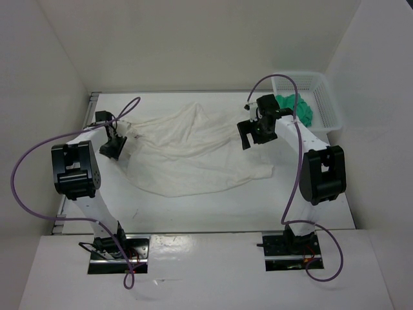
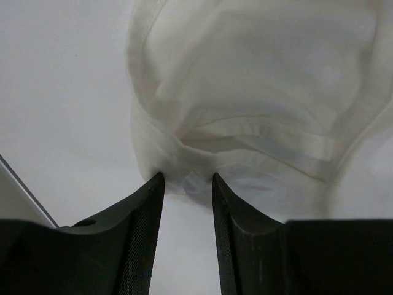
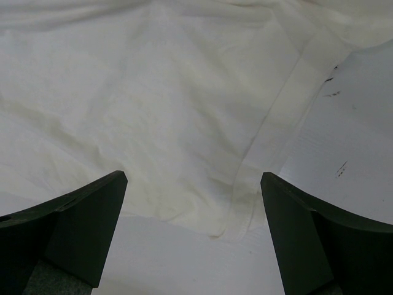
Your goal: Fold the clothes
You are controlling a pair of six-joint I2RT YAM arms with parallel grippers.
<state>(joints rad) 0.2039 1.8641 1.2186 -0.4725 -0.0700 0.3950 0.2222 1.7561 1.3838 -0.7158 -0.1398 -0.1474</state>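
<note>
The clothes (image 1: 187, 155), one large wrinkled white garment, lie spread across the middle of the white table (image 1: 193, 213). My left gripper (image 1: 120, 142) is low at the garment's left end. In the left wrist view the fingers of my left gripper (image 2: 187, 178) stand a narrow gap apart, with a bunched hem fold of the clothes (image 2: 258, 92) bulging between their tips. My right gripper (image 1: 250, 138) hovers over the garment's right side. The right wrist view shows my right gripper (image 3: 193, 179) wide open above a hemmed corner of the clothes (image 3: 153, 92), nothing between its fingers.
A white mesh basket (image 1: 328, 97) stands at the back right corner with a green cloth (image 1: 297, 108) in it. White walls close the table in on the left, back and right. Bare table shows in front of the garment.
</note>
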